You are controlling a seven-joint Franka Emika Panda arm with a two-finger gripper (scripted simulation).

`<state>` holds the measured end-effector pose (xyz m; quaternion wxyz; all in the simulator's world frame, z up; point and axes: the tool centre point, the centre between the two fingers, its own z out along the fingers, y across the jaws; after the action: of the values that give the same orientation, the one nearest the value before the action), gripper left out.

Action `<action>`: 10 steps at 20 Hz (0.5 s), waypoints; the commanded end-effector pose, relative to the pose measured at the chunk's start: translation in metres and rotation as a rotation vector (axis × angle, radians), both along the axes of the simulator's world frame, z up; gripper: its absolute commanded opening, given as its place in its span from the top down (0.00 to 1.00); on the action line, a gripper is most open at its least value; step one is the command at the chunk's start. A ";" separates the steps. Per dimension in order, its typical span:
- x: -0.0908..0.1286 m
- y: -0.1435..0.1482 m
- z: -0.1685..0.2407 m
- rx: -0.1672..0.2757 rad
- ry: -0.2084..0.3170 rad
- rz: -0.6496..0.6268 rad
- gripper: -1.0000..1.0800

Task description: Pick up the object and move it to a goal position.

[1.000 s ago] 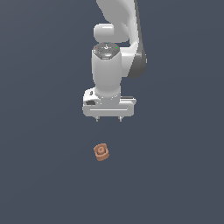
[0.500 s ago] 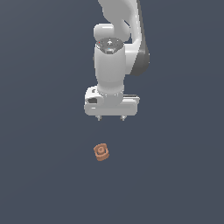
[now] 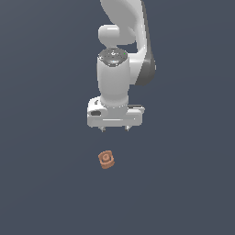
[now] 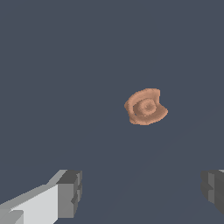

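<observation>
fingers (image 4: 70,192): your two dark grey blocky pads sit wide apart, nothing between them
gripper (image 3: 114,129): smooth white, pointing down, hanging above the floor
object (image 3: 106,159): small orange-brown chunk with a raised ring on its face, lying below the gripper, not touching it
floor (image 3: 41,183): flat, matte slate-blue

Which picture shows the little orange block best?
The wrist view: the orange block looks big there, and its round raised ring faces the camera. In the exterior view it is tiny, lying below the open gripper.
</observation>
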<state>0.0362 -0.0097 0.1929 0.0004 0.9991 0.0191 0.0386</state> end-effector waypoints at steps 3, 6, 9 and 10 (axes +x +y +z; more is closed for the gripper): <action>0.014 -0.006 -0.015 -0.007 0.014 0.058 0.04; 0.026 -0.012 -0.029 -0.012 0.025 0.109 0.04; 0.039 -0.019 -0.046 -0.015 0.039 0.168 0.04; 0.043 -0.022 -0.052 -0.016 0.043 0.187 0.04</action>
<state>0.0728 -0.0275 0.1501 0.0045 0.9950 0.0978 0.0203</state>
